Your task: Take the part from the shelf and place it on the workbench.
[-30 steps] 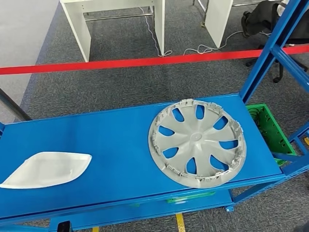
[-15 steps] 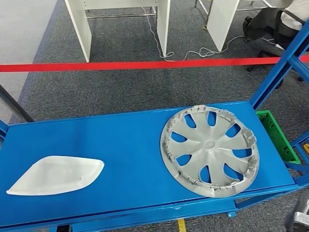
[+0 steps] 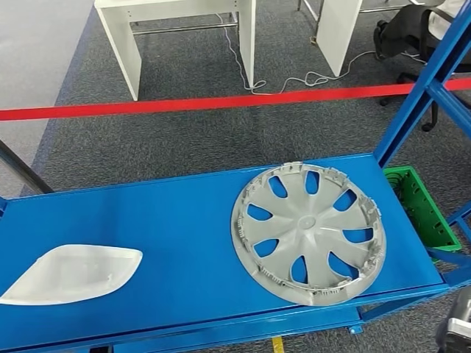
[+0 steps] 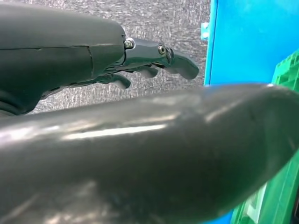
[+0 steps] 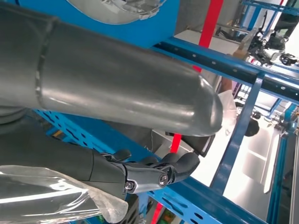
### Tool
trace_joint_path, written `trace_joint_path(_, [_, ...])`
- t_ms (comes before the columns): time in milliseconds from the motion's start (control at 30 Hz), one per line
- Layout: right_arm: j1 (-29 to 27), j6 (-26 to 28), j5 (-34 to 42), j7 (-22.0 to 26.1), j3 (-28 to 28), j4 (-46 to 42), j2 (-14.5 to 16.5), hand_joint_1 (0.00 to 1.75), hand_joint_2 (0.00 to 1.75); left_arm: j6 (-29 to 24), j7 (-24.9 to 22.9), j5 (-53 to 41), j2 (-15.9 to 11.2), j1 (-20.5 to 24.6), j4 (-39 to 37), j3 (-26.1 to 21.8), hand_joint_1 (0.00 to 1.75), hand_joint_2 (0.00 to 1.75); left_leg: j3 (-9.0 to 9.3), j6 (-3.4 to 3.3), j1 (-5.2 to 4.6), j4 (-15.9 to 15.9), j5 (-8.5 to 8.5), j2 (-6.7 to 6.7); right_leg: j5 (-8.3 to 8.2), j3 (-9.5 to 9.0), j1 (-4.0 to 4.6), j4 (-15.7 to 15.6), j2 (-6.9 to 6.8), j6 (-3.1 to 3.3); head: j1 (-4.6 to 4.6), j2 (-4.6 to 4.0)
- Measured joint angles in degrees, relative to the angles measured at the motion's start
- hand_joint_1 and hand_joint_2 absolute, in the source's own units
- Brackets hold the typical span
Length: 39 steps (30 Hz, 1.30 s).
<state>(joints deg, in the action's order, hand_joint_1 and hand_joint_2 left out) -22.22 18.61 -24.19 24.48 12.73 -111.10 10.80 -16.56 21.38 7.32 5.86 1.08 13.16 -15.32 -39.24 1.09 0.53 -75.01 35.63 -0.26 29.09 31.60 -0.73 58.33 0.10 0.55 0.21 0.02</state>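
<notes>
A grey plastic hubcap point(image 3: 308, 234) lies hollow side up on the right half of the blue shelf point(image 3: 177, 220), its rim at the front edge. A white curved panel point(image 3: 72, 273) lies at the shelf's left front. A bit of my right arm point(image 3: 456, 329) shows below the shelf's right corner. In the left wrist view my left hand point(image 4: 116, 56) has its fingers stretched out over grey carpet and holds nothing. My right hand point(image 5: 141, 172) hangs under the shelf's edge with fingers loosely extended and nothing in them; the hubcap point(image 5: 116, 7) lies beyond it.
A slanted blue frame post point(image 3: 422, 84) rises at the shelf's right end, with a green crate point(image 3: 422, 209) below it. A red tape line point(image 3: 222, 101) crosses the carpet behind the shelf. White desks point(image 3: 183, 22) and a black chair stand further back.
The whole picture has shifted as the camera moved; hubcap and white panel keep their places on the shelf. My right arm has come into the lower right corner.
</notes>
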Motion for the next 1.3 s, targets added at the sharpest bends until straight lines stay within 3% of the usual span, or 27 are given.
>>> trace_joint_path(33, [0.0,-0.1,-0.2,0.0,0.0,0.1,0.0,0.0,0.0,0.0,0.0,0.0,0.0,0.0,0.0,0.0,0.0,0.0,0.52,-0.01,0.03,1.3,-1.49,0.0,0.05,-0.13,0.0,0.0,0.04,-0.04,-0.01,0.0])
trace_joint_path(133, [0.0,-0.6,-1.0,0.0,0.0,0.1,0.0,0.0,0.0,0.1,0.1,-0.3,-0.1,0.0,0.0,0.0,0.0,0.0,5.43,-0.47,-0.01,12.2,-7.05,-0.02,0.41,-0.56,0.11,0.1,0.14,-0.45,0.01,0.0])
trace_joint_path(200, [0.1,-0.8,-1.4,-0.1,-0.1,0.1,0.0,0.0,0.0,0.1,0.2,-0.5,0.0,0.1,0.0,-0.1,0.0,0.0,6.84,-0.92,-0.21,15.7,-7.61,-0.06,0.45,-0.41,0.25,0.2,0.13,-1.03,0.07,0.0])
trace_joint_path(300, [0.1,-0.8,-1.8,-0.1,-0.4,0.2,0.0,0.0,0.0,0.2,0.3,-0.5,0.1,0.0,0.0,-0.1,0.0,0.0,6.84,-1.89,-0.24,16.4,-8.08,0.03,0.61,-0.06,0.16,0.4,0.14,-1.97,0.15,0.0])
trace_joint_path(367, [0.0,-0.8,-1.9,-0.2,-0.5,0.3,0.0,0.0,0.0,0.2,0.3,-0.5,0.1,0.1,0.0,-0.3,0.0,0.0,6.8,-2.63,-0.06,16.8,-8.61,0.19,3.36,1.39,0.09,3.8,0.11,-2.39,0.35,0.0])
trace_joint_path(433, [0.0,-0.8,-2.0,-0.3,-0.6,0.4,0.0,0.0,0.0,0.3,0.3,-0.5,0.1,0.1,0.0,-0.5,0.0,0.0,6.42,-2.99,-0.14,16.8,-8.92,0.29,7.39,4.24,0.06,10.9,0.08,-2.67,0.52,0.0])
trace_joint_path(500, [-0.3,-0.8,-2.1,-0.5,-0.6,0.6,0.0,0.0,0.0,0.5,0.3,-0.6,0.2,0.1,0.0,-0.6,0.0,0.0,5.97,-3.06,-0.22,16.8,-9.24,0.36,8.84,5.76,0.06,15.4,0.07,-2.78,0.51,0.0])
trace_joint_path(533, [-0.3,-0.9,-2.1,-0.6,-0.6,0.7,0.0,0.0,0.0,0.6,0.3,-0.8,0.2,0.1,0.0,-0.7,0.0,0.0,5.78,-3.01,-0.24,16.8,-9.42,0.38,8.0,5.04,0.06,14.6,0.07,-2.75,0.52,0.0])
trace_joint_path(633, [-0.3,-1.4,-2.1,-0.7,-0.5,0.9,0.0,0.0,0.0,0.5,0.2,-1.1,0.3,0.1,0.0,-1.0,0.0,0.0,5.44,-2.53,-0.33,16.6,-9.81,0.35,3.46,-1.4,0.1,3.3,-0.04,-2.38,0.54,0.0])
trace_joint_path(700, [-0.3,-2.0,-2.1,-0.7,-0.5,1.0,0.0,0.0,0.0,0.4,0.1,-1.4,0.3,0.2,0.0,-1.2,0.0,0.0,5.31,-1.89,-0.5,16.6,-10.08,0.34,2.8,-3.41,0.24,-0.9,-0.05,-1.9,0.46,0.0])
trace_joint_path(800, [-0.6,-2.8,-2.4,-0.7,-0.4,1.3,0.0,0.0,0.0,0.3,0.0,-2.0,0.4,0.2,0.0,-1.5,0.0,0.0,5.2,-0.77,-0.38,16.7,-10.38,0.33,2.18,-3.14,0.34,-1.3,-0.07,-0.81,0.42,0.0])
trace_joint_path(833, [-0.6,-3.0,-2.5,-0.7,-0.3,1.4,0.0,0.0,0.0,0.2,0.0,-2.1,0.4,0.2,0.0,-1.6,0.0,0.0,4.87,-0.43,-0.31,15.9,-9.58,0.31,1.84,-3.05,0.26,-1.4,-0.14,-0.41,0.31,0.0])
trace_joint_path(867, [-0.6,-3.1,-2.5,-0.7,-0.2,1.4,0.0,0.0,0.0,0.1,0.0,-2.3,0.4,0.2,0.0,-1.7,0.0,0.0,4.11,-0.13,-0.26,13.9,-8.0,0.3,1.53,-2.96,0.15,-1.5,-0.25,-0.05,0.23,0.0])
trace_joint_path(967, [-0.6,-3.4,-2.7,-0.7,-0.1,1.7,0.0,0.0,0.0,0.0,-0.1,-2.6,0.4,0.1,0.0,-2.0,0.0,0.0,0.39,0.45,-0.15,3.3,-1.83,0.29,1.07,-2.76,0.24,-1.4,-0.42,0.36,0.07,0.0])
trace_joint_path(1000, [-0.7,-3.5,-2.7,-0.7,-0.1,1.8,0.0,0.0,0.0,-0.1,-0.1,-2.6,0.4,0.1,0.0,-2.0,0.0,0.0,-0.13,0.47,-0.15,1.2,-1.24,0.29,0.97,-2.69,0.31,-1.4,-0.42,0.37,0.05,0.0])
trace_joint_path(1033, [-0.7,-3.6,-2.7,-0.7,-0.1,1.9,0.0,0.0,0.0,-0.1,-0.1,-2.7,0.4,0.1,0.0,-2.0,0.0,0.0,0.29,0.35,-0.17,1.2,-1.82,0.29,0.92,-2.63,0.4,-1.3,-0.4,0.35,0.05,0.0])
trace_joint_path(1067, [-0.7,-3.7,-2.7,-0.7,-0.1,2.0,0.0,0.0,0.0,-0.1,-0.1,-2.7,0.4,0.1,0.0,-2.1,0.0,0.0,1.66,0.09,-0.21,3.3,-3.41,0.28,0.9,-2.67,0.49,-1.3,-0.37,0.34,0.06,0.0])
trace_joint_path(1100, [-0.6,-3.7,-2.7,-0.7,0.0,2.0,0.0,0.0,0.0,-0.1,-0.1,-2.7,0.4,0.1,0.0,-2.1,0.0,0.0,3.69,-0.37,-0.33,7.2,-5.55,0.26,0.92,-2.75,0.56,-1.3,-0.35,0.31,0.04,0.0])
trace_joint_path(1167, [-0.6,-3.7,-2.7,-0.7,0.0,2.1,0.0,0.0,0.0,-0.1,-0.1,-2.7,0.3,0.1,0.0,-2.3,0.0,0.0,7.09,-1.35,-0.64,14.2,-8.14,0.23,1.0,-2.67,0.81,-1.2,-0.32,0.08,0.09,0.0])
trace_joint_path(1200, [-0.5,-3.8,-2.8,-0.7,0.0,2.1,0.0,0.0,0.0,-0.1,-0.1,-2.7,0.2,0.1,0.0,-2.4,0.0,0.0,7.81,-1.72,-0.79,16.1,-8.44,0.22,0.97,-2.44,0.86,-1.1,-0.32,-0.14,0.11,0.0])
trace_joint_path(1300, [-0.4,-4.1,-2.8,-0.7,0.1,2.3,0.0,0.0,0.0,-0.1,-0.2,-2.9,0.2,0.1,0.0,-2.5,0.0,0.0,7.82,-2.27,-0.75,17.5,-8.4,0.29,0.85,-1.79,0.8,-1.1,-0.33,-1.03,0.12,0.0])
